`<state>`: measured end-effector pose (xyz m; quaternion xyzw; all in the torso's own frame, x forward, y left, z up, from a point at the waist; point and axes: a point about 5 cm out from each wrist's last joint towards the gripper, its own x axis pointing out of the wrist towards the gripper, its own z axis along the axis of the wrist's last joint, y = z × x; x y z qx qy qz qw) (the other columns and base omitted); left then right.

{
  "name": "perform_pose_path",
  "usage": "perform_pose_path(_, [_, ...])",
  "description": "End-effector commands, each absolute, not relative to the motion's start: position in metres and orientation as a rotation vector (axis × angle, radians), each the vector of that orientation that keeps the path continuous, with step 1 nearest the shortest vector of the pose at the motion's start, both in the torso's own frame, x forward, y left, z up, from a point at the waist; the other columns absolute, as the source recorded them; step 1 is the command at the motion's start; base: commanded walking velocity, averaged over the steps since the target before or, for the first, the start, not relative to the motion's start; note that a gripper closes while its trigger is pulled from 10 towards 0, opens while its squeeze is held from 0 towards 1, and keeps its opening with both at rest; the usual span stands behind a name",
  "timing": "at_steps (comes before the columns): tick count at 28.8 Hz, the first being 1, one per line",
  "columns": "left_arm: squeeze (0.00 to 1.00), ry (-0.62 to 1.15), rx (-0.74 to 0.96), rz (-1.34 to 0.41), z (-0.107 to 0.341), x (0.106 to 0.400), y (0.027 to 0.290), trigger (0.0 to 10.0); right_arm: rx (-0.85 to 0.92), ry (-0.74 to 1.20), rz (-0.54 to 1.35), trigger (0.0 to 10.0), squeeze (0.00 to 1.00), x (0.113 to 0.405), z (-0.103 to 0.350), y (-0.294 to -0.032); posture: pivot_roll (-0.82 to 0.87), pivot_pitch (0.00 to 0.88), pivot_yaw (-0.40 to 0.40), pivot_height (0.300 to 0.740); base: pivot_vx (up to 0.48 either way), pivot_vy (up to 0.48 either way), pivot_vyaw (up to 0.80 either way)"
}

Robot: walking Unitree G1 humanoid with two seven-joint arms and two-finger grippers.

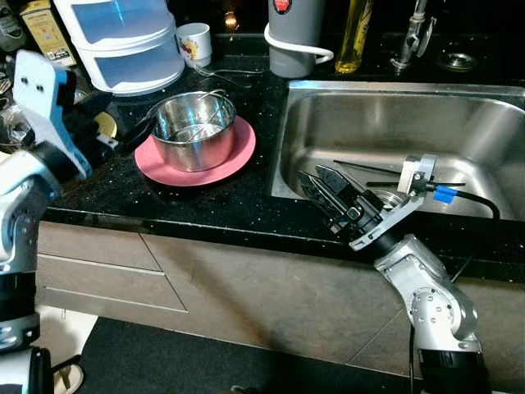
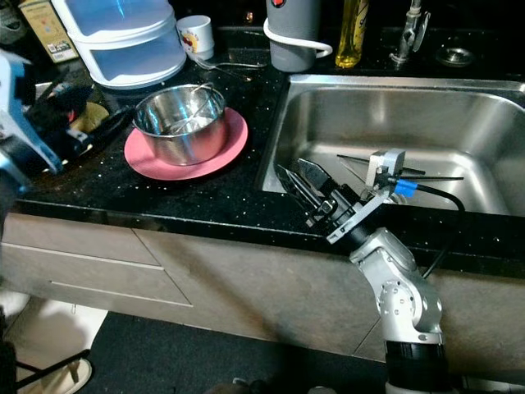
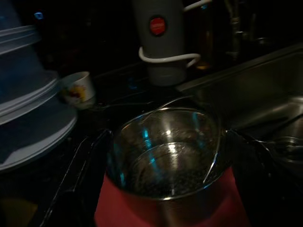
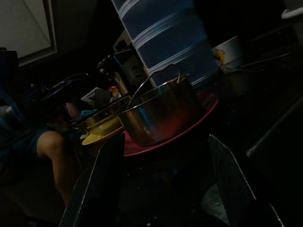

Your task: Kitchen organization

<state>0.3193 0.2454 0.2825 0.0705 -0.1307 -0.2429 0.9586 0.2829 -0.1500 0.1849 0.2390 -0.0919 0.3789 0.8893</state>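
pot (image 1: 194, 130) sits on pink plate (image 1: 238, 156), left of sink (image 1: 492, 123) | right hand (image 1: 316, 182) spread wide at sink's near-left rim | left hand (image 3: 161, 179) spread just left of pot | risk: pot slides off plate

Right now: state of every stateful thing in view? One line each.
steel pot: upright on the pink plate, lid off, wire handle up
white cup: upright
oil bottle: upright
sink: no standing water, utensils inside
left tool: open, fingers just left of the pot
right tool: open, at sink's front edge
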Motion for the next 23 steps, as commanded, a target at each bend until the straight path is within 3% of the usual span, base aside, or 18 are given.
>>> perform_pose_path(1, [0.0,-0.249,0.128,-0.527,0.277,0.324,0.244,10.0,0.485,-0.189,0.782,10.0,0.0,0.283,0.184,-0.148,-0.05,0.067,0.011,0.74,0.0,0.0,0.0])
perform_pose_path(11, [0.0,-0.162,0.142,-0.568,0.265,0.346,0.255,10.0,0.472,-0.183,0.78,10.0,0.0,0.28,0.185,-0.15,-0.08,0.063,0.015,0.74,0.0,0.0,0.0])
perform_pose_path(23, [0.0,-0.072,0.191,-0.678,0.26,0.361,0.247,10.0,0.447,-0.183,0.768,10.0,0.0,0.273,0.189,-0.156,-0.11,0.09,0.023,0.74,0.0,0.0,0.0])
